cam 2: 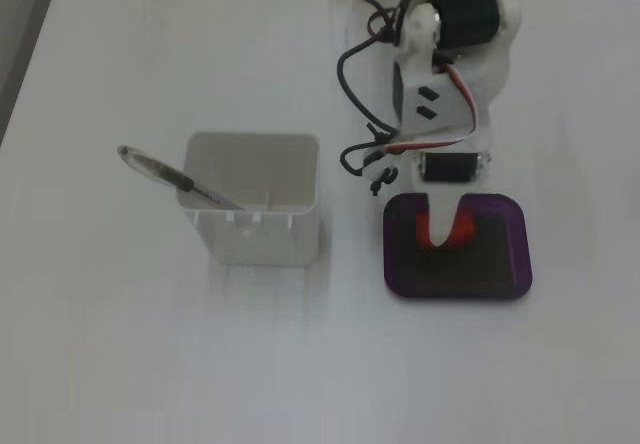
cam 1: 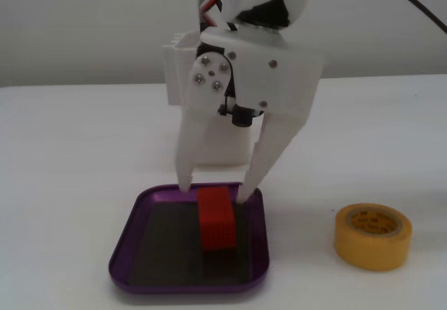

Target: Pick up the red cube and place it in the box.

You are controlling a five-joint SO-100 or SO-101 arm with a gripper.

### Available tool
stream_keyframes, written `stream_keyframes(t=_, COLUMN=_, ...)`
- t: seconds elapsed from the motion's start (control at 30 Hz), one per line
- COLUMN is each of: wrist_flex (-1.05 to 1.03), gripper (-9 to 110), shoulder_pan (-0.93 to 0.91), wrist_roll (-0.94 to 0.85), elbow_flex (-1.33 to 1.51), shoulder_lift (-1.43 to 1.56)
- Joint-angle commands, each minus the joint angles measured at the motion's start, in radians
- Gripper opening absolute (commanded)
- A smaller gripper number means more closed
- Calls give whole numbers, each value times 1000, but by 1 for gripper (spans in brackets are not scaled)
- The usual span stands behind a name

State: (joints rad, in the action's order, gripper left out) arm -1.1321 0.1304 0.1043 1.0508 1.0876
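Low over the purple box [cam 1: 133,251], seen in a fixed view from the table's edge, the gripper [cam 1: 213,193] points down at a tilt with its two white fingers spread. The red cube [cam 1: 216,219] stands on the dark floor of the box, toward its far rim, and the fingertips flank the cube's upper back edge, one on each side. A sliver of gap seems to show at each tip, so the fingers look parted rather than clamped on the cube, which appears to rest on the tray by its own weight. That placing suits a release: the cube is down inside the rim, and the arm likely only needs to rise clear. A yellow tape roll [cam 1: 373,236] lies on the table well to the right, apart from the box, and a white container [cam 1: 176,69] stands behind the arm.

From above, in the other fixed view, the arm reaches down the picture and its gripper [cam 2: 444,226] covers the upper middle of the box [cam 2: 515,269]. Only a red glow of the cube [cam 2: 427,229] shows beside the white finger. To the left stands the white container [cam 2: 252,199], well apart, with a pen [cam 2: 165,174] leaning out of it over its rim.
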Motion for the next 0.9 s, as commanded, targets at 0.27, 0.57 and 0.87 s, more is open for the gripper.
stream_keyframes(t=0.27, wrist_flex=-299, gripper=15, shoulder_pan=-11, wrist_roll=6, elbow_flex=-129, shoulder_lift=129)
stream_keyframes(t=0.57, wrist_flex=-468, gripper=15, shoulder_pan=-12, wrist_roll=5, elbow_flex=-37, shoulder_lift=543)
stream_keyframes(t=0.87, wrist_flex=-359, gripper=15, shoulder_pan=-67, wrist_roll=0, elbow_flex=583, shoulder_lift=1011)
